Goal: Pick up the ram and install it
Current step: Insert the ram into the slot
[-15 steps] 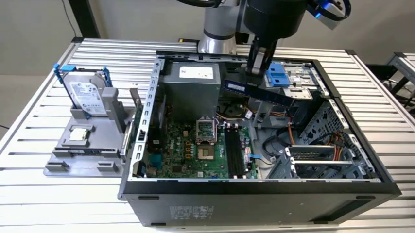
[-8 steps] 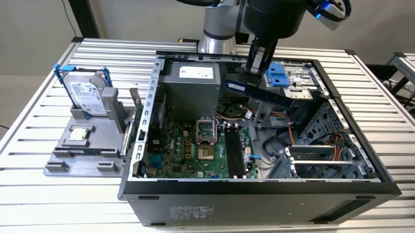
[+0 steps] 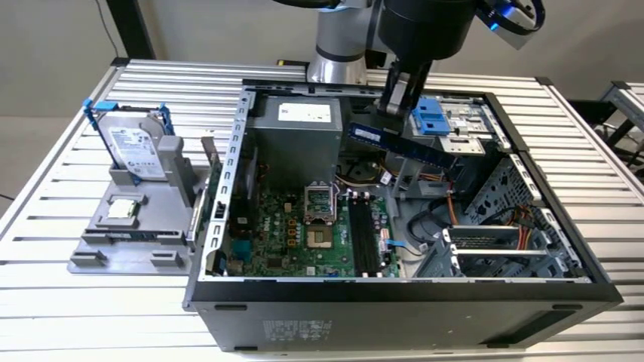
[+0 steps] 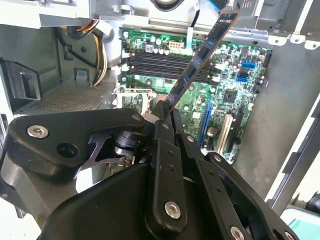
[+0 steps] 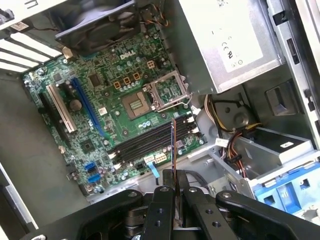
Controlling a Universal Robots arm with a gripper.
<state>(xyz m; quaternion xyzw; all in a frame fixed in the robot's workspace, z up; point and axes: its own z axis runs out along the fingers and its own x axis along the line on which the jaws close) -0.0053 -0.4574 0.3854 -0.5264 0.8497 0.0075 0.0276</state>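
Observation:
The ram (image 3: pixel 403 145), a long thin blue-green stick with dark chips, hangs tilted in the air over the open computer case (image 3: pixel 403 290). My gripper (image 3: pixel 391 115) is shut on it near its middle. In the second wrist view the ram (image 4: pixel 200 57) reaches from my gripper (image 4: pixel 165 114) out over the green motherboard (image 4: pixel 235 100). It crosses above the black memory slots (image 4: pixel 160 62) without touching them. In the first wrist view the ram (image 5: pixel 173 145) shows edge-on between my fingertips (image 5: pixel 164 192), above the slots (image 5: pixel 145 145).
Inside the case are a grey power supply (image 3: pixel 297 136), the processor socket (image 3: pixel 319 205), loose cables (image 3: pixel 433 219) and drive bays (image 3: pixel 503 241). At the exterior view's left, a grey holder (image 3: pixel 101 253) carries a silver hard drive in a blue frame (image 3: pixel 131 143) and a square chip (image 3: pixel 123 209).

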